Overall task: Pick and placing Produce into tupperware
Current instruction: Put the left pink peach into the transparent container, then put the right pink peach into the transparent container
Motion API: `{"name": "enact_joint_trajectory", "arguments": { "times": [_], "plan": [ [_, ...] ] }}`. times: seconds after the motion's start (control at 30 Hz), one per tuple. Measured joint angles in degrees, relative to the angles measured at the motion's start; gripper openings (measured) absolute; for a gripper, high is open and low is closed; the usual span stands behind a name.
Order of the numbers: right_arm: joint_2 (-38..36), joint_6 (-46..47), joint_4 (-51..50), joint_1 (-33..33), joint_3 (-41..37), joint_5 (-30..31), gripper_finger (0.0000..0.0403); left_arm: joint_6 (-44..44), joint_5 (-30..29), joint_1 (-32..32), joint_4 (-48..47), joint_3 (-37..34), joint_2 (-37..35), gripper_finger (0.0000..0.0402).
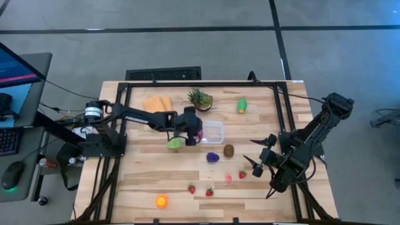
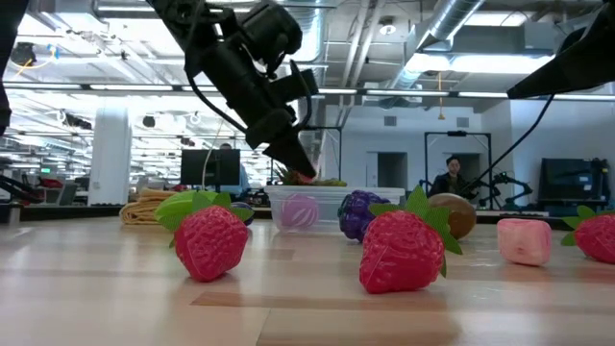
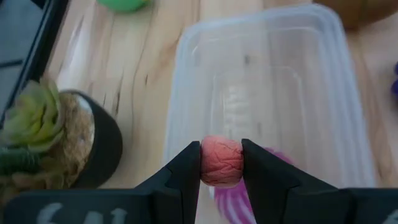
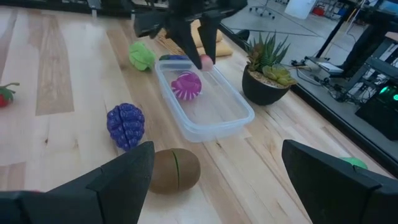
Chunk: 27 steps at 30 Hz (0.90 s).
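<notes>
While the left gripper (image 3: 221,163) clamps a pink toy fruit (image 3: 221,162) over the tupperware (image 4: 211,118), potted plant (image 4: 268,71) and green vegetable (image 4: 142,56) flank it; right gripper (image 1: 261,156) waits wide open.

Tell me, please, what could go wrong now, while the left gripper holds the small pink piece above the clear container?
1. The left gripper pinches the pink piece near the tupperware wall, not its middle; released here, it might hit the rim and bounce out.
2. A purple striped piece already lies underneath, so the pink one could roll off it.
3. The container looks light; lowering further may nudge it toward the potted plant.

The right gripper waits open, away.
</notes>
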Motion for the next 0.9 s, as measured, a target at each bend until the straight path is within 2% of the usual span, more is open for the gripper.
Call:
{"name": "enact_joint_trajectory", "arguments": {
  "times": [0.5,0.9],
  "plan": [
    [0.0,0.4,-0.1,0.0,0.0,0.0,0.0345,-0.5,0.3,1.8,-2.8,0.0,0.0,0.01],
    [0.0,0.4,-0.1,0.0,0.0,-0.4,0.0345,-0.3,-0.2,1.8,-4.0,0.0,0.0,0.0148]
  ]
}}
